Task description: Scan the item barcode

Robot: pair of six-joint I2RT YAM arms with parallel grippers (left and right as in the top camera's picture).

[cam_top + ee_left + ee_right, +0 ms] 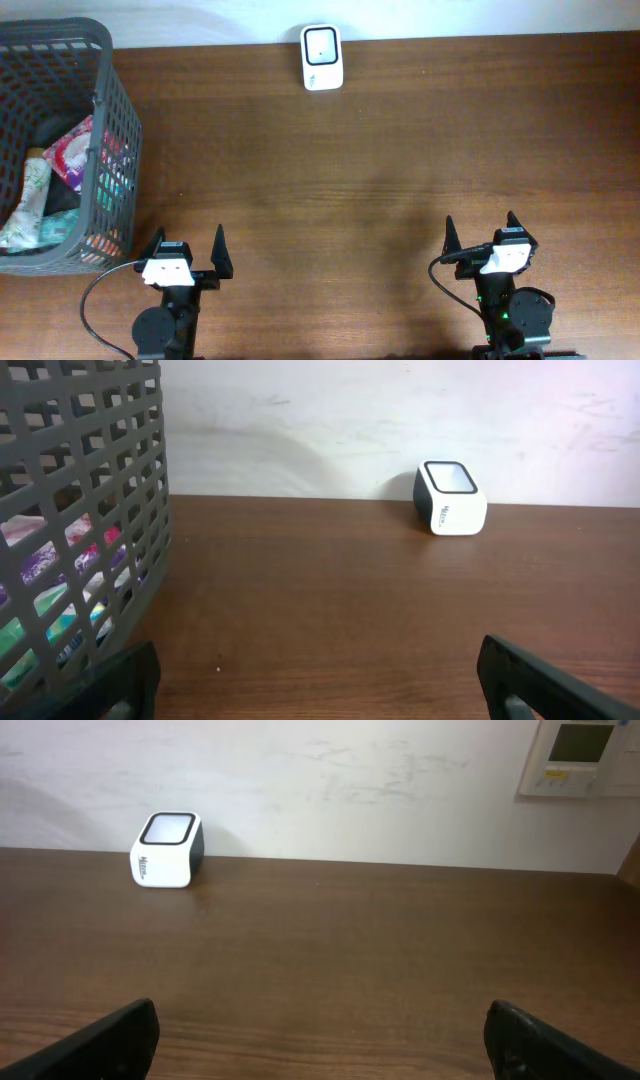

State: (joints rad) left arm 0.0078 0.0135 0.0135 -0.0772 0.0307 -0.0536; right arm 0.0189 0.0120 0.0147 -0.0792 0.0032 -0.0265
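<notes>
A brown wooden bench (380,180) is observed to fill the overhead view, and it is bordered along its far edge by a pale wall (330,410).

A grey lattice basket (118,150) is found standing on the far left part of the bench. Its near corner is just beside the left arm.

The left end effector (189,235) is positioned at the near edge of the bench, just right of the basket's near corner. Its jaws are seen spread wide and nothing is held between them. Both of its fingers (120,678) are shown at the lower corners of the left wrist view.

The right end effector (480,222) is positioned at the near edge on the right side, well apart from the left one. Its jaws are likewise spread wide and nothing is gripped.

A white scanner (322,57) with a dark-framed window on top is located at the far edge of the bench, against the wall and about midway along it. It is well apart from both end effectors and from the basket.

Packaged items (70,150) are recorded lying inside the basket. A pink packet and a pale floral wrapping are made out; the rest are too crowded to be told apart.

A small wall panel (582,755) is noted high on the wall at the right of the right wrist view.
</notes>
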